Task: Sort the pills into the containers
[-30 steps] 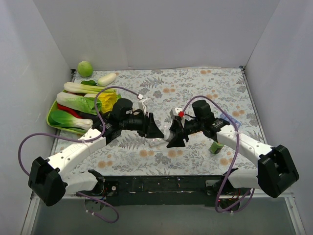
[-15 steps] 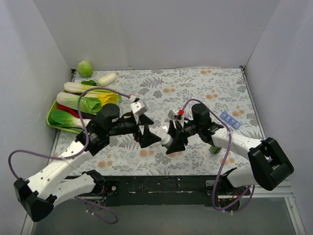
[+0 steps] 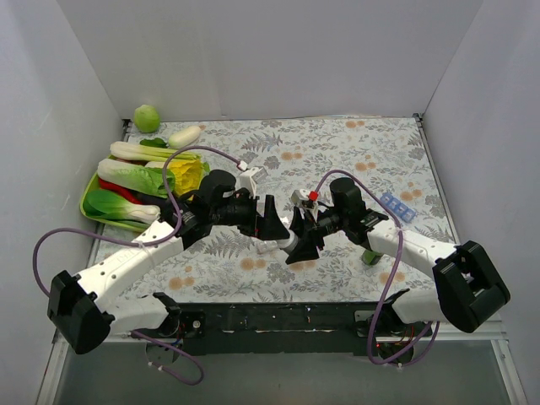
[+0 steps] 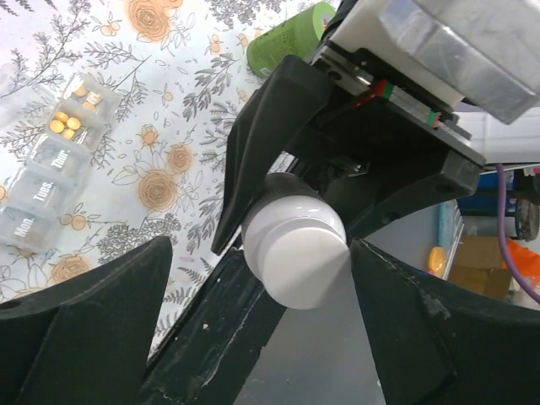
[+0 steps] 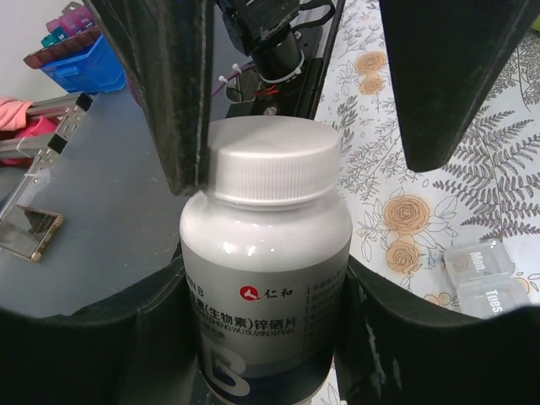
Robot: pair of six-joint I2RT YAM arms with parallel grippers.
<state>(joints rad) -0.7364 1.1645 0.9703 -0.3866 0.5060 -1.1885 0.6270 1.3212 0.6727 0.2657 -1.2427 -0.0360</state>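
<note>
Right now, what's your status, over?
Right jaws shut on white pill bottle, cap on. Left jaws open either side of cap. Clear pill box on table, unblocked.

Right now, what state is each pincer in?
Left pincer: open, one finger on either side of the cap, not clamping it.
Right pincer: closed, holding the bottle.

From my left wrist I saw the clear pill-box strip (image 4: 46, 181) lying flat on the flowered table cover (image 4: 169, 51). It was a short row of small square compartments, two of them marked Mon and Tues. Small orange pills (image 4: 64, 122) sat in one compartment further along, with more in the next.
</note>
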